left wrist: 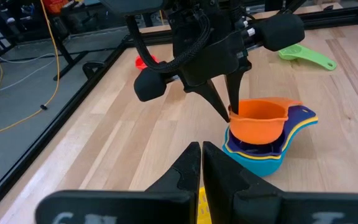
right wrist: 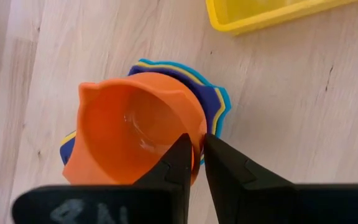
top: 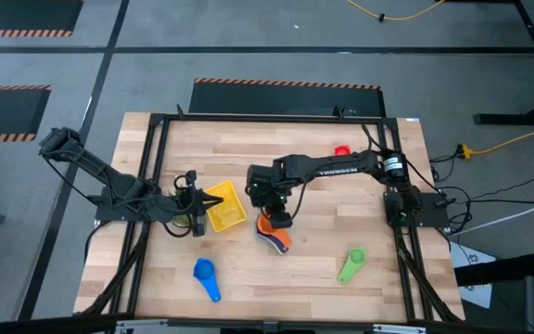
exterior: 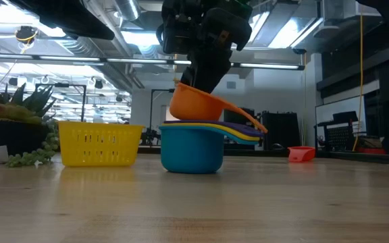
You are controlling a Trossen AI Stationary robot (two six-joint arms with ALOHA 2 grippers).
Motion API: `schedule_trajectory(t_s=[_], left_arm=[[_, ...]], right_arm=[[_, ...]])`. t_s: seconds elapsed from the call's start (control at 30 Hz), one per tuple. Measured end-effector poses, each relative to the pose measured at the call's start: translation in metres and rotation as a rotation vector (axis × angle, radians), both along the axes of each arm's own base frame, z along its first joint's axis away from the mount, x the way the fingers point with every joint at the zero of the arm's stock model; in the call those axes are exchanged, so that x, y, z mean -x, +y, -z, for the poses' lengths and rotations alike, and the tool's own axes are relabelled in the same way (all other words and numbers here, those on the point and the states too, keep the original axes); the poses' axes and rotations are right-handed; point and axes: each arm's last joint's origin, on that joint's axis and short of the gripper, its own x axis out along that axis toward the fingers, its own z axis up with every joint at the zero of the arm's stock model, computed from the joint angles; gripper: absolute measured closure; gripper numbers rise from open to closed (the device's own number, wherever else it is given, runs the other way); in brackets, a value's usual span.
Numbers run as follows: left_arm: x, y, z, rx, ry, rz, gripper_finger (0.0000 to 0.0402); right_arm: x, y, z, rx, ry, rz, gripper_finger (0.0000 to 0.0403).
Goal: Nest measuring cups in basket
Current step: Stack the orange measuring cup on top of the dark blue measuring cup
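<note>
A stack of nested measuring cups [exterior: 192, 150] stands on the table right of the yellow basket [top: 222, 206]: light blue at the bottom, then yellow and dark blue. My right gripper [right wrist: 197, 149] comes down over the stack and is shut on an orange cup [exterior: 201, 104], which sits tilted at the stack's top. My left gripper [left wrist: 201, 152] is well above the basket, its fingers shut. A blue cup [top: 207, 276], a green cup [top: 350, 264] and a red cup [top: 341, 150] lie apart on the table. My right gripper pinches the orange cup's rim wall [right wrist: 199, 132], one finger inside the bowl and one outside. The fingers come from above, pointing down. The cup is tilted, its handle [exterior: 252, 123] sloping down to one side, its underside at the dark blue cup on top of the stack. My left gripper is shut on nothing; a yellow strip [left wrist: 199, 199] of the basket below shows between the fingers. It comes level from the table's left. The basket stands flat on the table.
A spiky green plant [exterior: 19, 128] stands beyond the basket in the low view. The blue cup lies near the table's near edge, the green cup near its right front, the red cup by the far right. A black frame [top: 156, 167] runs along the table's sides.
</note>
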Motion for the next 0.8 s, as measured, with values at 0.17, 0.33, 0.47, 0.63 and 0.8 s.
schedule_trajectory(t_s=[0.17, 0.33, 0.47, 0.63, 0.8], left_arm=[[0.0, 0.0, 0.0, 0.0, 0.0, 0.0, 0.0391], [0.0, 0.0, 0.0, 0.0, 0.0, 0.0, 0.0391], [0.0, 0.0, 0.0, 0.0, 0.0, 0.0, 0.0391], [0.0, 0.0, 0.0, 0.0, 0.0, 0.0, 0.0391], [0.0, 0.0, 0.0, 0.0, 0.0, 0.0, 0.0391]], right_arm=[[0.0015, 0.0001, 0.0004, -0.011, 0.023, 0.019, 0.0354], [0.0005, 0.001, -0.0002, -0.041, 0.011, 0.01, 0.0354], [0.0001, 0.001, -0.0003, -0.041, 0.006, 0.009, 0.0354], [0.0, 0.001, -0.0003, -0.04, 0.006, 0.009, 0.0354], [0.0, 0.001, -0.0003, -0.04, 0.006, 0.009, 0.0354]])
